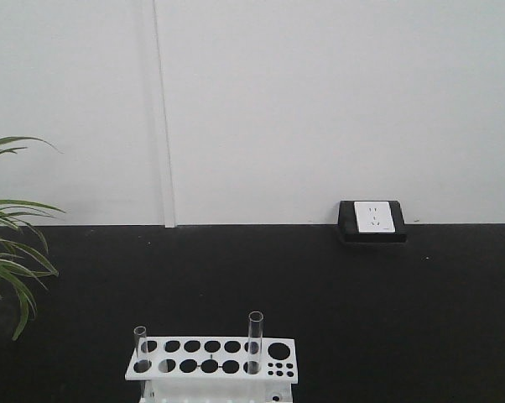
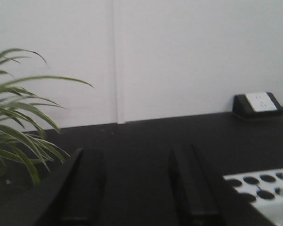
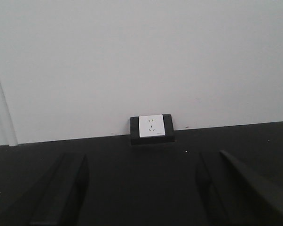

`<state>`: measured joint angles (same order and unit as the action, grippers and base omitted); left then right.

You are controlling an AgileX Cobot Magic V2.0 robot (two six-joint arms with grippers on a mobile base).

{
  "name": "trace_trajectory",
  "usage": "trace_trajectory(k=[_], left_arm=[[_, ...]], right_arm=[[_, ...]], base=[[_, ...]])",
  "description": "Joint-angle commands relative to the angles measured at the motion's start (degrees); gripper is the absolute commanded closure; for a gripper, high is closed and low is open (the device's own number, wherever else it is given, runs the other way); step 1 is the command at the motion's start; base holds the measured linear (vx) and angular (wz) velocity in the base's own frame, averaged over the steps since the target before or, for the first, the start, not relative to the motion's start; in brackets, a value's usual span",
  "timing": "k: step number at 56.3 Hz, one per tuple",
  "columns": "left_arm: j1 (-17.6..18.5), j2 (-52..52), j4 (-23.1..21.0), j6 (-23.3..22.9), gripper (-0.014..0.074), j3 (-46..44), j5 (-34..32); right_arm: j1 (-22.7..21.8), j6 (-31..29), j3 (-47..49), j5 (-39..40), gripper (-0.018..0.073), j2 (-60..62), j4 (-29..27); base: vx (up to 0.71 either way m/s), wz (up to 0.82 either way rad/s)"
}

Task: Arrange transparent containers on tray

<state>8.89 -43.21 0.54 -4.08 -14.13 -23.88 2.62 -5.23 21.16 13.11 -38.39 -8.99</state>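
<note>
Test tubes (image 1: 255, 340), two of them and both clear glass, stand upright in holes of a white rack (image 1: 219, 378) at the near edge of a black table (image 1: 361, 302), one at the rack's left end and the other toward its right. In the left wrist view, the left gripper (image 2: 136, 165) hangs above the dark surface with its fingers spread and nothing between them. A corner of the rack shows at lower right, and a green plant (image 2: 19, 122) leans in from the left. The right gripper (image 3: 141, 162) is likewise parted wide and empty, facing a white power socket (image 3: 150, 126) in a black housing where the table meets the white wall (image 3: 141, 56).
</note>
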Motion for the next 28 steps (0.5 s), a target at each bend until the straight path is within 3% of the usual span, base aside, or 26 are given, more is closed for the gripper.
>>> trace_trajectory(k=[1,10,18,28], left_arm=[[1.5,-3.4,7.5,-4.3,0.0200,0.3,-9.9],[2.1,-15.3,16.9,-8.4,0.0206,-0.3,-21.0],[2.1,-29.3,16.9,-10.1,0.0206,-2.7,-32.1],[2.1,-44.9,17.2,-11.3,0.0206,-8.2,-43.1]], right_arm=[[-0.2,4.1,1.0,8.6,0.0034,-1.1,9.0],[-0.2,16.5,1.0,17.0,0.0034,-5.8,25.1],[-0.2,27.2,1.0,28.8,0.0034,-13.1,37.5],[-0.2,28.8,1.3,38.8,0.0034,-21.1,42.5]], base=[[0.00,0.00],[0.00,0.00],[0.00,0.00],[0.00,0.00]])
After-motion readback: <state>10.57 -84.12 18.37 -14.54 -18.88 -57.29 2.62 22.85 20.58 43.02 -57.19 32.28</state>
